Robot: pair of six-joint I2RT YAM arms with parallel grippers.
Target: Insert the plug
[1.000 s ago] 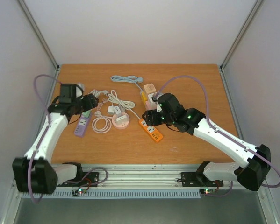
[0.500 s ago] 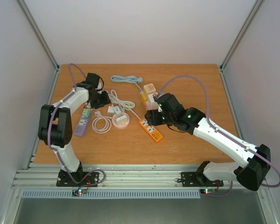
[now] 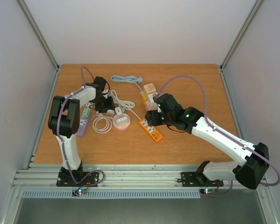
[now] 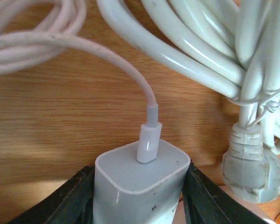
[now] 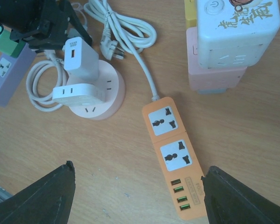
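Observation:
In the left wrist view the plug (image 4: 140,186), a white charger block with a thin white cable in its far end, sits clamped between both black fingers of my left gripper (image 4: 140,179). From above, the left gripper (image 3: 104,104) is low over the tangle of white cords, just left of the pink round socket (image 3: 121,122). My right gripper (image 5: 140,170) hangs open above the orange power strip (image 5: 175,154), nothing between its fingers. The strip shows two sockets and several USB ports.
A purple power strip (image 3: 82,123) lies at the left. White coiled cords (image 3: 118,99) and a second cord's plug (image 4: 252,163) lie beside the held block. Pink, yellow and white cube sockets (image 5: 224,42) stand behind the orange strip.
My left arm swung in from the left to the cords and its jaws closed on the white charger block. The right arm stayed still.

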